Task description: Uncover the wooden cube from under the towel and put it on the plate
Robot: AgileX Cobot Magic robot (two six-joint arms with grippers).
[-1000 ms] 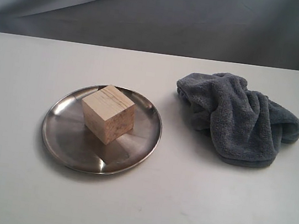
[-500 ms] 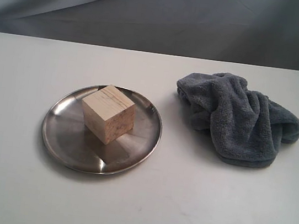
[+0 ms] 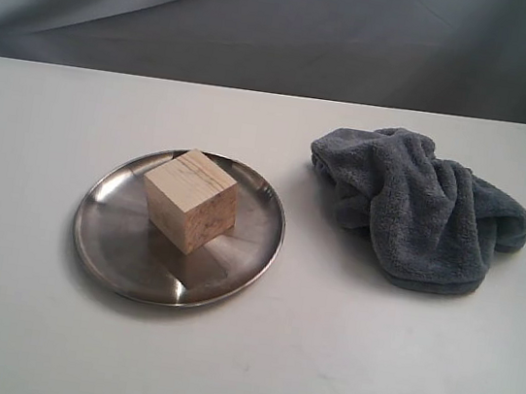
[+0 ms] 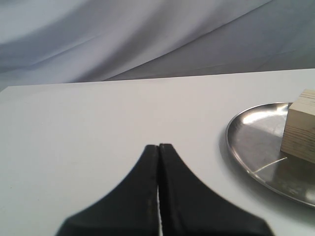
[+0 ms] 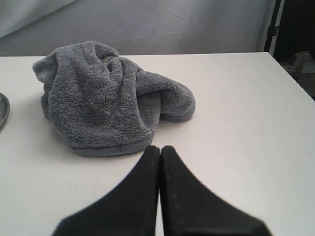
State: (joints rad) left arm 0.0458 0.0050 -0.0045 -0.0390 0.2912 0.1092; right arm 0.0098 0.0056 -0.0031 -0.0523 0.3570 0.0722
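Observation:
The pale wooden cube (image 3: 189, 199) stands uncovered on the round steel plate (image 3: 109, 244), left of centre on the white table. In the left wrist view the cube (image 4: 300, 127) and plate (image 4: 251, 142) sit off to one side of my left gripper (image 4: 158, 146), which is shut and empty over bare table. The blue-grey towel (image 3: 418, 207) lies crumpled on the table to the right of the plate. My right gripper (image 5: 160, 148) is shut and empty, just short of the towel (image 5: 106, 96). Neither gripper shows in the exterior view.
A white table (image 3: 318, 362) carries everything, with a grey cloth backdrop (image 3: 268, 21) behind its far edge. The table's right edge (image 5: 290, 81) and dark equipment beyond it show in the right wrist view.

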